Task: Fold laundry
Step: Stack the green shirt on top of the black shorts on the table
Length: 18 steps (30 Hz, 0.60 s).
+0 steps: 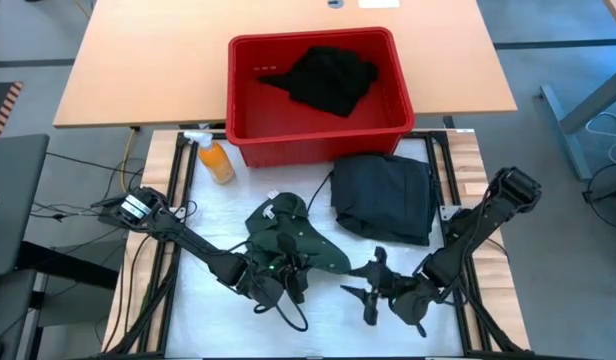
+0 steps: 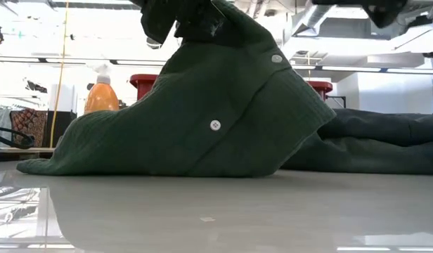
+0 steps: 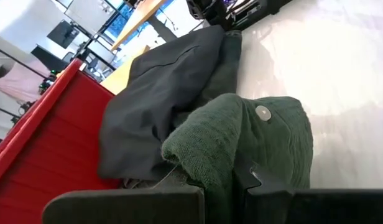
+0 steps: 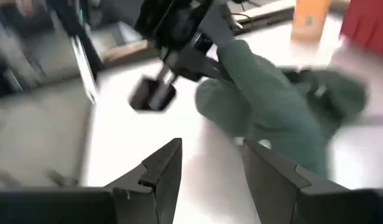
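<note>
Shirt (image 1: 293,240) is the thing I have in hand: my left gripper (image 1: 271,283) is clamped fully shut on a bunch of its green cloth, lifting that part off the table (image 1: 228,215) while the rest drapes down near the middle. It lies roughly crosswise, long axis left to right, though it is too crumpled to say which end is the collar. My right gripper (image 1: 373,288) hangs just beside its right edge, fingers apart and holding nothing. I judge the risk is cloth slipping from my pinch, or the right gripper snagging a fold.
</note>
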{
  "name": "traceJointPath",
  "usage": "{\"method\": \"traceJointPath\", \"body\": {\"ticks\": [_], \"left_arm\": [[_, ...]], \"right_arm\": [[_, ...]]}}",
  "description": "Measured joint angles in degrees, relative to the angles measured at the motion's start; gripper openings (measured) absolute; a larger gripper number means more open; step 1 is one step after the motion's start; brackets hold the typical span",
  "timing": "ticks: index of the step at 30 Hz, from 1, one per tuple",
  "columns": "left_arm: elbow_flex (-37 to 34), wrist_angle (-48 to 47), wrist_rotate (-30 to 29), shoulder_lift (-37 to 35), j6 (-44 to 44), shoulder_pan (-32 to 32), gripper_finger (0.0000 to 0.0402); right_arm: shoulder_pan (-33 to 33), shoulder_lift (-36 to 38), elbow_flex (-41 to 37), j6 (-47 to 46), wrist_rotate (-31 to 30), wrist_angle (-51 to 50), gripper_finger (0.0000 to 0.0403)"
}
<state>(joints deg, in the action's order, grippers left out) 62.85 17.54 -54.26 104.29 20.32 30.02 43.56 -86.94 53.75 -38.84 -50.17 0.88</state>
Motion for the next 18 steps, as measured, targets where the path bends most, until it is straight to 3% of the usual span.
{"method": "traceJointPath", "body": {"ticks": [3, 5, 8, 11, 18], "left_arm": [[0.00, 0.00, -0.09, -0.01, 0.00, 0.00, 0.0000], [0.15, -0.04, -0.31, -0.01, -0.01, 0.00, 0.0000], [0.44, -0.02, -0.46, -0.02, 0.00, 0.00, 0.0000], [0.44, -0.07, -0.65, -0.02, 0.02, 0.00, 0.0000], [0.44, -0.07, -0.76, -0.04, -0.02, -0.48, 0.0000]], "right_arm": [[-1.04, -0.02, 0.21, 5.35, -0.54, -5.79, 0.0197], [-2.15, -0.02, 0.21, 2.65, -0.33, -11.21, 0.0202], [-4.54, 0.02, 0.21, -1.62, 4.68, -16.45, 0.0215], [-6.73, 0.03, 0.21, 0.44, 9.68, -17.84, 0.0234], [-9.51, 0.01, 0.21, 4.81, 12.96, -19.08, 0.0269]]}}
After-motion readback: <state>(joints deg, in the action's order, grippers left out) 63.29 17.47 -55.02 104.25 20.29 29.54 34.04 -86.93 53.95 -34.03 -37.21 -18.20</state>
